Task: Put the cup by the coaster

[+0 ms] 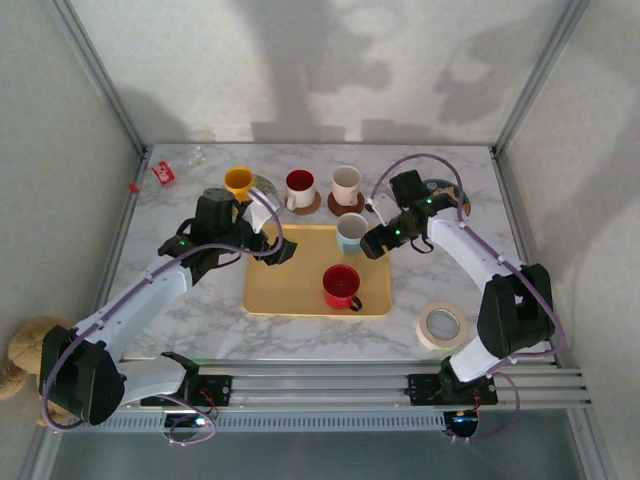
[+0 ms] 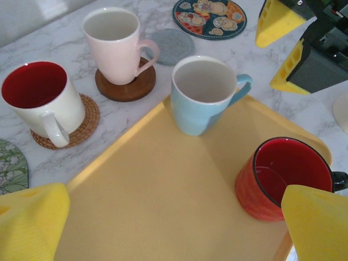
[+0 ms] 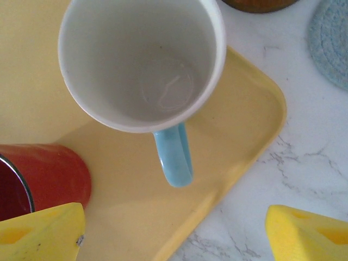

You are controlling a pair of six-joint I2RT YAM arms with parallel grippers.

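A light blue cup (image 1: 351, 232) stands upright at the far right corner of the yellow tray (image 1: 290, 290); a red cup (image 1: 341, 287) stands nearer on the same tray. My right gripper (image 1: 372, 240) hovers open just right of the blue cup (image 3: 141, 60), its handle (image 3: 174, 155) pointing between my yellow fingers (image 3: 41, 231). Beyond the tray's corner lies a bare grey-blue coaster (image 3: 331, 43), also visible as the grey coaster (image 2: 173, 46) in the left wrist view. My left gripper (image 2: 174, 228) is open above the tray's left part, holding nothing, with the blue cup (image 2: 201, 95) ahead.
Behind the tray stand a pink cup (image 2: 117, 43) on a wooden coaster, a white cup with red inside (image 2: 38, 100) on a woven coaster, and an orange cup (image 1: 238, 182). A patterned round coaster (image 2: 210, 16) lies at the back right. A tape roll (image 1: 441, 325) sits right of the tray.
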